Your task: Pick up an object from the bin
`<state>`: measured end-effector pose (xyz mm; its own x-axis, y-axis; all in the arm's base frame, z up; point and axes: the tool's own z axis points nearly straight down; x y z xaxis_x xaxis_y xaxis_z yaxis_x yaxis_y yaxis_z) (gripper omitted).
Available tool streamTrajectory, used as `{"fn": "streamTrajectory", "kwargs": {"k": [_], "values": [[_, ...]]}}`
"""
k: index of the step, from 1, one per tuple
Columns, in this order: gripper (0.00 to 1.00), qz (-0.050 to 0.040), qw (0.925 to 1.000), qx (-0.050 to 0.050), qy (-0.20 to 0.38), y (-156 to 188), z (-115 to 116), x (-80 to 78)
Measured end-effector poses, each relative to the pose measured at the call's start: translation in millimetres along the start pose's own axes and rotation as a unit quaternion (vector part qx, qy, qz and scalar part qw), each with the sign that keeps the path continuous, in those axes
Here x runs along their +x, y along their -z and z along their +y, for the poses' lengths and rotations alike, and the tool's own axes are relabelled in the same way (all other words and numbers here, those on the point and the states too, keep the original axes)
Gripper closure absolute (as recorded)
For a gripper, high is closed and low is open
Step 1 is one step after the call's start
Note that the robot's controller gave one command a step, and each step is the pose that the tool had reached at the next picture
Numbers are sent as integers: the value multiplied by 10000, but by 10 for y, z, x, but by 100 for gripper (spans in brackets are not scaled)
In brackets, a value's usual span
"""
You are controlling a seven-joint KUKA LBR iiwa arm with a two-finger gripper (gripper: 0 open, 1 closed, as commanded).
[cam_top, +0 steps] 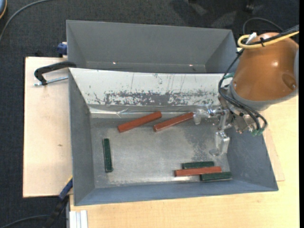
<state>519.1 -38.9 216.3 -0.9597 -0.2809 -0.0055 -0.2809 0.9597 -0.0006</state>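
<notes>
Approach step, nothing seen in tool [219, 144]. Tool hangs just behind dark green flat plastic stick [198, 165]. Red-brown flat stick [197, 172] touches that stick's front, with second dark green stick [216, 176] just beyond. Tool's gape: cannot tell. Next likely: drop onto green stick, grip across narrow width, avoid neighbours.

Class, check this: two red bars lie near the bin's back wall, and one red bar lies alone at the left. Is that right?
Not quite: in the camera view the lone left bar is green, not red. Two red bars do lie near the back wall.
</notes>
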Motion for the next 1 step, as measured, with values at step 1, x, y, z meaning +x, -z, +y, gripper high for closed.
{"fn": "streamTrajectory", "kwargs": {"k": [1], "values": [[0,55,9995,-18,-316,-1497,-169,350]]}}
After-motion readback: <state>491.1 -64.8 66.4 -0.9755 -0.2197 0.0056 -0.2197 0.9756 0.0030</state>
